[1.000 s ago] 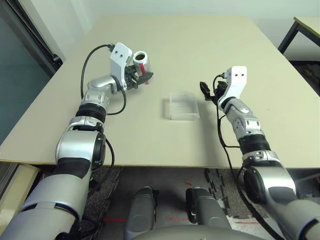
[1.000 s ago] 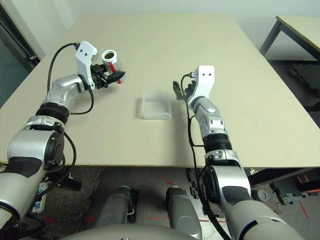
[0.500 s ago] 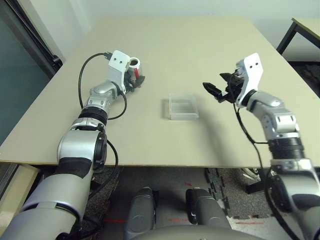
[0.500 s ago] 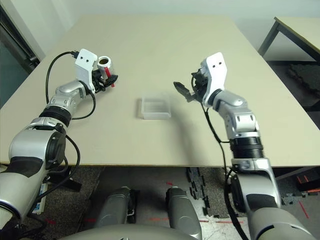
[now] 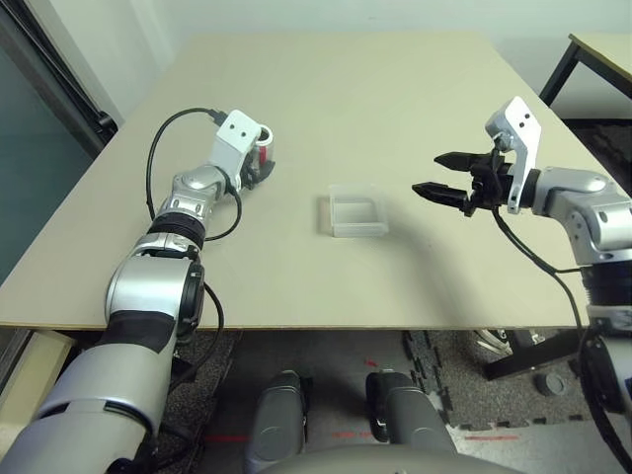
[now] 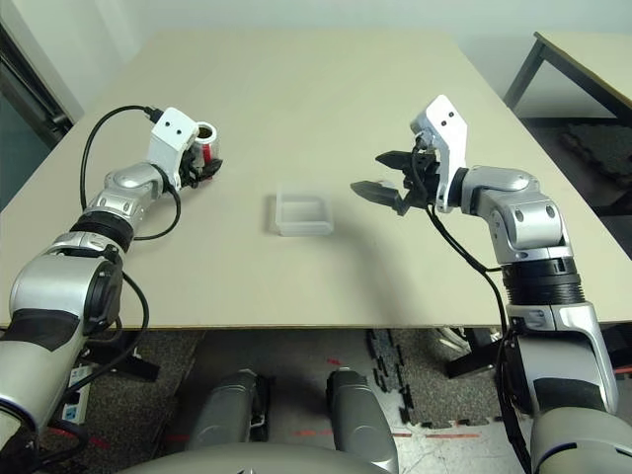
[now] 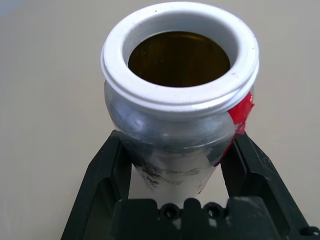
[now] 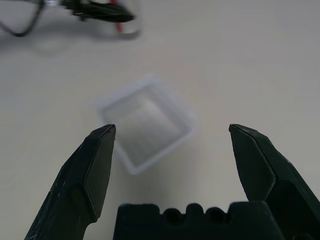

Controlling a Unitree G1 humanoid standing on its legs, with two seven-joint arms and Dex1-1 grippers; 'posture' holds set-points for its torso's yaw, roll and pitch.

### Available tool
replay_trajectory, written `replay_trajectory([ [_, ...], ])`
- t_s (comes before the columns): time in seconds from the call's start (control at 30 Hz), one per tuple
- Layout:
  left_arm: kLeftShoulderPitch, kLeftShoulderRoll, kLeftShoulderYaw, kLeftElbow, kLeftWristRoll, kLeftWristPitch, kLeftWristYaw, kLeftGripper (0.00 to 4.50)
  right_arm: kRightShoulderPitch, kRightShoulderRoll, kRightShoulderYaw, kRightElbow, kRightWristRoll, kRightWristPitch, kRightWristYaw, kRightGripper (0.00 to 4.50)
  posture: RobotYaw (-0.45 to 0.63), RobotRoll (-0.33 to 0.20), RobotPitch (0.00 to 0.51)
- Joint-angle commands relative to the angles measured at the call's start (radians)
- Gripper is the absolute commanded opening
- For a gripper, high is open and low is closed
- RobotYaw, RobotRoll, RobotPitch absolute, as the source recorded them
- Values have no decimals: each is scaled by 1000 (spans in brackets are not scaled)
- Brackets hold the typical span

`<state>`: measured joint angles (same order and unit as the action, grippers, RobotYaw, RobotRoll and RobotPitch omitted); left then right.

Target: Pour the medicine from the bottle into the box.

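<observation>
— Gripping the bottle (image 7: 180,100) between both fingers, our left gripper (image 5: 259,170) now has it upright and low by the table (image 5: 375,89), well left of the box (image 5: 356,212). A second ago we held it higher and tipped, mouth towards us.

— And our right gripper (image 5: 441,174)?

— Empty, jaws spread wide. A second ago it sat low just beside the box; now it hangs raised and further right, fingers pointing back towards the box.

— So what do we make of that?

— The mouth is uncapped, and the inside looks dark and bare from the wrist view. We can see nothing lying in the box. We judge the pour is over and we are setting the bottle down.

— And around us?

— We see a plain beige tabletop, with only the box and bottle on it. Beyond that we see a second table's (image 5: 602,49) corner at far right, a pale wall behind, dark floor mats (image 5: 444,365) below.
</observation>
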<state>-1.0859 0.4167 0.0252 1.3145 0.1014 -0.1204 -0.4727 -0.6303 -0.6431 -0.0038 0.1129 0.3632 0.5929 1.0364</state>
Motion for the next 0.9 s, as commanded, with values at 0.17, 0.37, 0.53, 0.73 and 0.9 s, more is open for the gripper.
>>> replay_trajectory([
  [0.17,-2,-44,100,24,-56,60,94,2754,12,3,18,-9,-3,-13,11,4500,-60,0,77],
  [0.37,23,-70,143,27,-64,94,145,2754,10,25,21,-15,-4,-6,-13,4500,-69,0,79],
  [0.53,40,-71,146,28,-52,111,174,2754,15,40,23,-29,2,3,-34,4500,-79,0,81],
  [0.73,-3,-37,-18,25,113,48,155,2754,21,47,22,-42,5,8,-49,4500,-80,0,80],
  [0.9,-161,-37,-263,26,345,-89,138,2754,12,60,19,-42,6,7,-67,4500,-75,0,78],
])
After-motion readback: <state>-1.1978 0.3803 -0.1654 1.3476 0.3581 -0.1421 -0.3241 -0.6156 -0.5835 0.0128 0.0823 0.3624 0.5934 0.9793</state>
